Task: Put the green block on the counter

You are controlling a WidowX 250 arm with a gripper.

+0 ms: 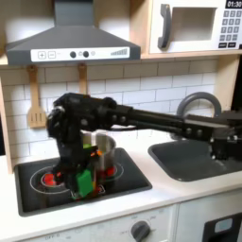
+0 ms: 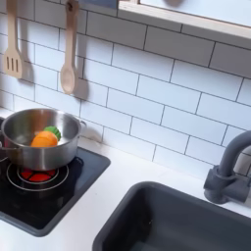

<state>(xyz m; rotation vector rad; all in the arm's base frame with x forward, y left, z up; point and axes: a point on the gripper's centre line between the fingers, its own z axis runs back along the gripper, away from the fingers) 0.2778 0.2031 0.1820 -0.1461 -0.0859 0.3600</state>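
I see the green block (image 1: 84,180) low over the black stovetop (image 1: 38,192) in the first exterior view, just in front of the silver pot (image 1: 104,151), with something yellow (image 1: 97,186) touching it on that view's right. My tool (image 1: 77,178) is down on it — the dark fingers sit on either side of the block, clenched on it as far as I can tell, though I can't tell whether the block rests on the stovetop or hangs just above it. The arm (image 1: 142,115) stretches in from the first exterior view's right, passing over the dark grey sink (image 1: 194,156). The white bench (image 1: 180,189) runs along the front. In the second exterior view the pot (image 2: 29,142) stands on a red burner (image 2: 29,176) holding an orange piece (image 2: 43,140) and a green bit — wooden utensils (image 2: 68,59) hang on the tiled wall behind.
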